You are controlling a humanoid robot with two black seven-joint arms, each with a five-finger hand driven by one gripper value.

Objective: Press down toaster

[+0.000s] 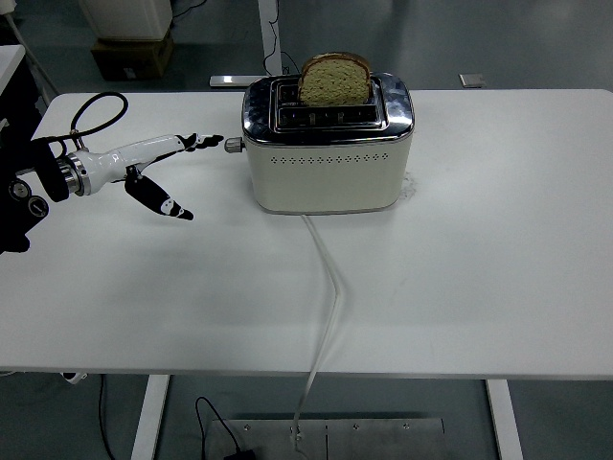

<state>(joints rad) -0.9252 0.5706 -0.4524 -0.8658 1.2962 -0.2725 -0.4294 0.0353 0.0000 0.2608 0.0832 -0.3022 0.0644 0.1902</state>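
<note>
Just beside the toaster's (328, 153) lever (231, 145), the left hand (153, 163) hovers, fingers spread.

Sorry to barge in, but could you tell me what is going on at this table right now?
The robot is going for the toaster, which stands at the far side of the white table with a slice of bread sticking up from a slot. The left robot hand reaches in from the left, fingers spread and holding nothing, its fingertips just short of the lever on the toaster's left end. The lever has not been pressed yet. The toaster's cord trails over the near edge.
</note>
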